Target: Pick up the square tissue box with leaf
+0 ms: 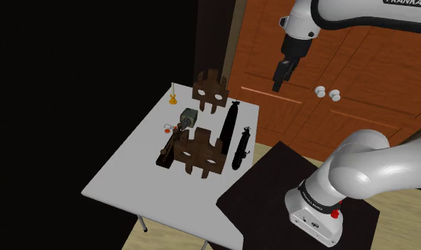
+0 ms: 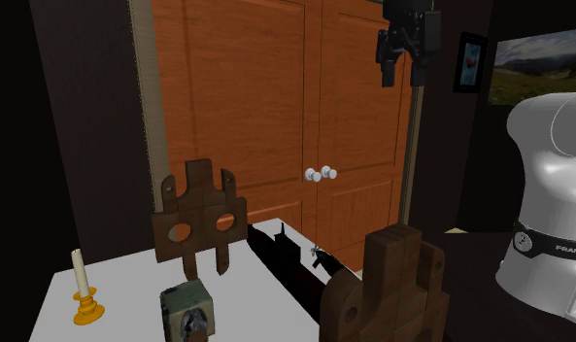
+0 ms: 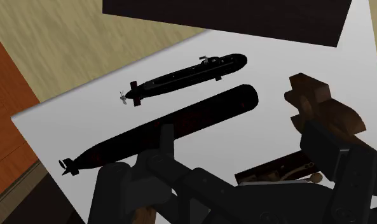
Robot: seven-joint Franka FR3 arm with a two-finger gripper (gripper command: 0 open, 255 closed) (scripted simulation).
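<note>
The tissue box [image 1: 189, 118] is a small grey-green cube near the middle of the white table [image 1: 123, 174]. In the second exterior view the tissue box [image 2: 186, 311] stands at the front, a pale pattern on its face. My black gripper [image 1: 280, 77] hangs high in front of the wooden doors, beyond the table's far edge and well apart from the box. Seen against the doors, the gripper [image 2: 403, 58] is open and holds nothing. In the wrist view the gripper [image 3: 241, 137] looks down on the table with its fingers [image 3: 163, 149] apart.
Two brown wooden pieces with holes [image 1: 209, 90] [image 1: 201, 153] flank the box. Two black submarine models [image 1: 230, 124] [image 1: 242, 149] lie toward the stand [image 1: 272, 192]. A candle on an orange holder [image 1: 172, 96] stands at the far corner. Orange doors [image 2: 276, 97] rise behind.
</note>
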